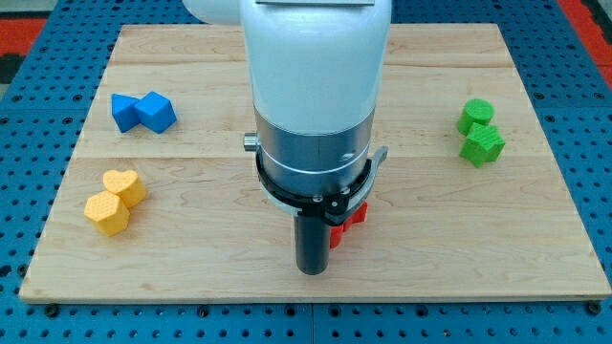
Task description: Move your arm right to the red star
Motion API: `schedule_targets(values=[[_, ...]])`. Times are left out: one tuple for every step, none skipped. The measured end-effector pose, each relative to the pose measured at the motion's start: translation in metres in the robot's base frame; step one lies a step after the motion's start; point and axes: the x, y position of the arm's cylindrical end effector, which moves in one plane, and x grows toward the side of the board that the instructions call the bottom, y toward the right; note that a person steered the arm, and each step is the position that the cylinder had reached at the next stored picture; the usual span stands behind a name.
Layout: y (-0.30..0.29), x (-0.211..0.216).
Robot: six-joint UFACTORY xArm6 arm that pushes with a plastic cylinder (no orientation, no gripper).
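A red block, the red star by the task, shows only as a sliver right of my rod, mostly hidden behind the arm. My tip is at the lower middle of the wooden board, just left of and below the visible red piece. Whether the rod touches it cannot be told.
Two blue blocks touch at the upper left. A yellow heart and a yellow block touch at the left. A green cylinder and a green star-like block sit at the right. The large white arm body hides the board's upper middle.
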Motion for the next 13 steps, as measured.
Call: schedule_targets(values=[[0.0,0.0],[0.0,-0.001],[0.0,-0.002],[0.001,-0.001],[0.001,-0.001],[0.001,-0.002],[0.001,-0.002],[0.014,0.005],[0.045,0.012],[0.066,-0.001],[0.081,-0.018],[0.083,-0.042],[0.067,-0.054]])
